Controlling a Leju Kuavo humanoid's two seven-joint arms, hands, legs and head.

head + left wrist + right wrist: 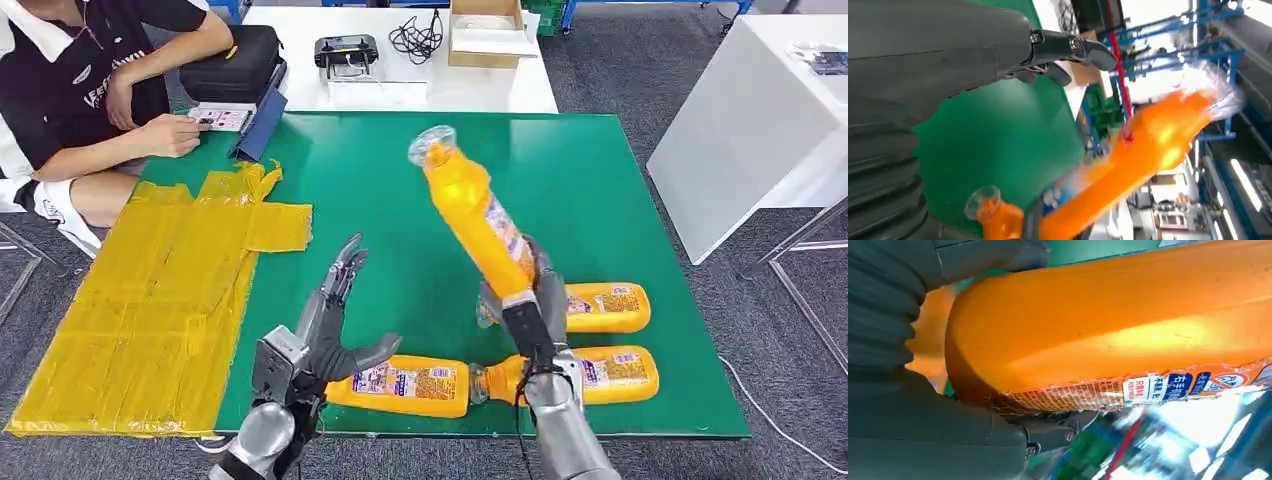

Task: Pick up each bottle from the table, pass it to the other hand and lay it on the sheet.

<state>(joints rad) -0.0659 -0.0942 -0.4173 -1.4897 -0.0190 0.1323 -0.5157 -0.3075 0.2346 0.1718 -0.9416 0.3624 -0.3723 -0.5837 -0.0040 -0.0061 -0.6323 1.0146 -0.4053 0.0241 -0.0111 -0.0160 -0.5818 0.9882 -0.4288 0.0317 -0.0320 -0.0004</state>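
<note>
We see L hand (322, 335) empty, fingers spread; R hand (525, 305) raised, clasping tall orange plastic bottle (470, 215).

**What I can't make out from here**

The raised bottle (470, 215) smears into an orange streak in my left wrist view, its cap end lost in glare. My right wrist view cuts it off at the picture's edge, and the label text there is only partly readable. The right hand (527, 315) wraps the bottle's base, which hides its fingers, and its forearm covers part of the bottle (590, 375) lying at the near edge of the tabletop (400, 190). The seated person (75, 90) is cropped at the frame's edge. The sheet (150, 300) hangs past the tabletop's left edge, hiding that edge. The label on the card the person touches is too small to tell.
</note>
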